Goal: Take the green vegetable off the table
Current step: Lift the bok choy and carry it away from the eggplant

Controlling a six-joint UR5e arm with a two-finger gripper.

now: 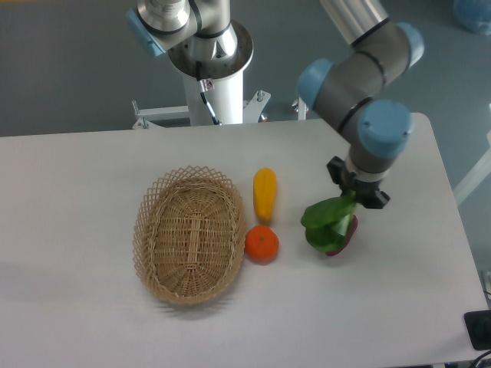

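The green vegetable (328, 224), with broad dark green leaves, hangs at the right of the white table (77, 184). Its upper end runs into my black gripper (353, 201). The gripper points down from the grey and blue arm and is shut on that end. The fingertips are mostly hidden by the leaves and the gripper body. The leaves cover most of a purple piece (351, 234) that lies on the table just under and to the right of them. I cannot tell how far the vegetable is above the tabletop.
An oval wicker basket (189, 234) lies left of centre. A yellow oblong vegetable (265, 194) and an orange fruit (261, 244) lie between the basket and the green vegetable. The robot's white base (215, 84) stands behind the table's far edge.
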